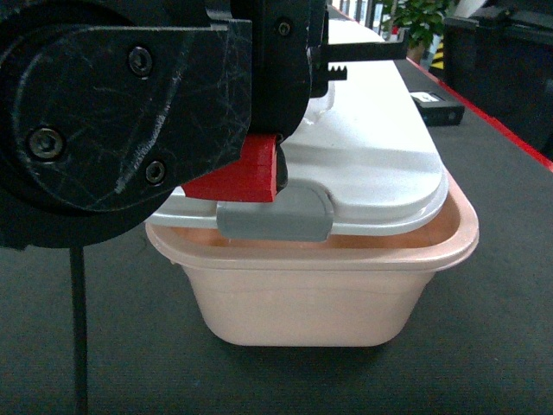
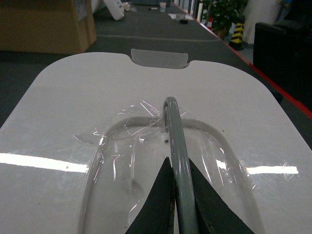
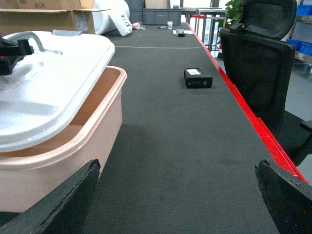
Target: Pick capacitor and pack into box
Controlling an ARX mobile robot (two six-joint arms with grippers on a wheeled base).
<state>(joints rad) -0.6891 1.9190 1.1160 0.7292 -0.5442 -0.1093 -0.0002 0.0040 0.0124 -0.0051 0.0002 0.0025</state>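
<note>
1. A workshop or warehouse-like industrial hall: a long desk (image 3: 170, 146) with dark matting and a red edge
2. Brown cardboard carton (image 2: 46, 24) and blue storage bins (image 3: 303, 46) behind
3. Black office chair (image 3: 261, 73), potted plant (image 2: 222, 14), yellow-black striped cone (image 2: 237, 34)

No text can be read with confidence in any view. Right wrist view: dark print runs along the top flap of the brown cardboard carton (image 3: 53, 6), too small and cropped to make out; the small black device (image 3: 197, 78) on the worktop (image 3: 185, 161) bears a pale label whose characters are illegible. Head view: the same device (image 1: 436, 107) shows only a blurred light patch.
</note>
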